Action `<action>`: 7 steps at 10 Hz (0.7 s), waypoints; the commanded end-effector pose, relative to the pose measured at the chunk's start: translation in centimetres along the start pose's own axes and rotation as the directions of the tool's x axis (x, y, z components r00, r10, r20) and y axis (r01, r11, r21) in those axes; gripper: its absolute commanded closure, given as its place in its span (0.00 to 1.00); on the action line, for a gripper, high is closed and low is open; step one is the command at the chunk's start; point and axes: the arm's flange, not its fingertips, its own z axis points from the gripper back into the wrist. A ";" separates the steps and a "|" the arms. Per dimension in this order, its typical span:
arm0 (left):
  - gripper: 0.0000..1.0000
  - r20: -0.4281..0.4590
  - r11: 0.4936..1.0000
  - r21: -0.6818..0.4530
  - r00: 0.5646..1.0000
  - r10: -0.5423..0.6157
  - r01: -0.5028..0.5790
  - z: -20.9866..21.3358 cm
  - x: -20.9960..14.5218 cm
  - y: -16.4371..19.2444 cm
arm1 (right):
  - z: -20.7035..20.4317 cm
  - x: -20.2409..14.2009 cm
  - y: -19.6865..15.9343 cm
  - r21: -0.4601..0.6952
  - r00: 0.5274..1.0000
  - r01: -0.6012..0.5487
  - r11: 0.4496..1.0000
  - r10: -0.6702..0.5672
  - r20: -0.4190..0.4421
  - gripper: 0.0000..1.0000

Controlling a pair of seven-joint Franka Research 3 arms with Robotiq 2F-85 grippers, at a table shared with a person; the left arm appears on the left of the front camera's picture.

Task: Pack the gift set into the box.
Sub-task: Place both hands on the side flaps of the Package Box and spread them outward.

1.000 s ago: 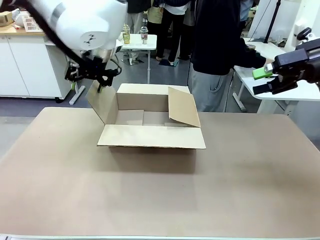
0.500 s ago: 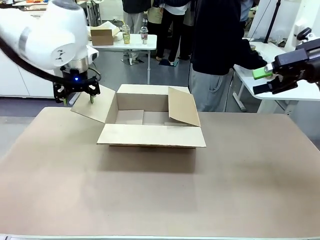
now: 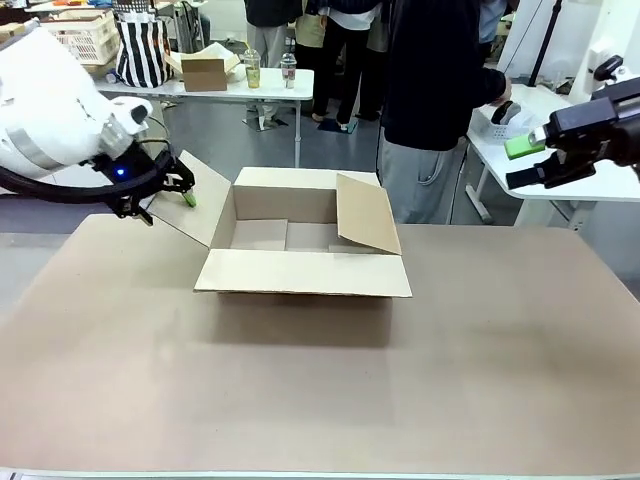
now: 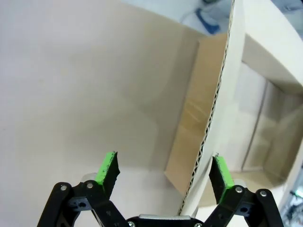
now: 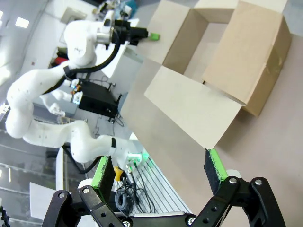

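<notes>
- The box (image 3: 300, 252) sits on the table (image 3: 320, 390) a little toward 12 o'clock from its middle, top open, near flap folded out flat
- The left gripper (image 3: 168, 196) hangs at the box's 10 o'clock by the out-leaning left flap; in the left wrist view its jaws (image 4: 164, 163) are spread wide, and the flap's corrugated edge stands between the fingers, just beside one pad, unclamped
- The right gripper (image 3: 526, 163) hovers at the box's 2 o'clock, well apart from it, jaws apart and empty (image 5: 158, 161)
- The small white shape by the person's hand (image 3: 503, 106) on the side table (image 3: 560, 190) is a basket; no gift set can be made out

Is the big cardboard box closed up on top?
No, the box has its top flaps folded open, showing its inside.
</notes>
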 end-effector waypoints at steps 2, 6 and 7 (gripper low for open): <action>0.00 0.000 1.000 0.000 1.000 0.000 0.000 0.0 0.0 0.0 | -0.3 0.1 -0.1 0.020 0.999 -0.029 0.999 0.029 0.015 0.00; 0.00 0.000 1.000 0.000 1.000 0.000 0.000 0.0 0.0 0.0 | 3.2 -0.6 1.5 -0.115 0.993 0.012 0.993 0.002 0.118 0.00; 0.00 0.000 1.000 0.000 1.000 0.000 0.000 0.0 0.0 0.0 | 0.6 2.4 4.3 -0.210 0.995 -0.098 0.973 0.099 -0.007 0.00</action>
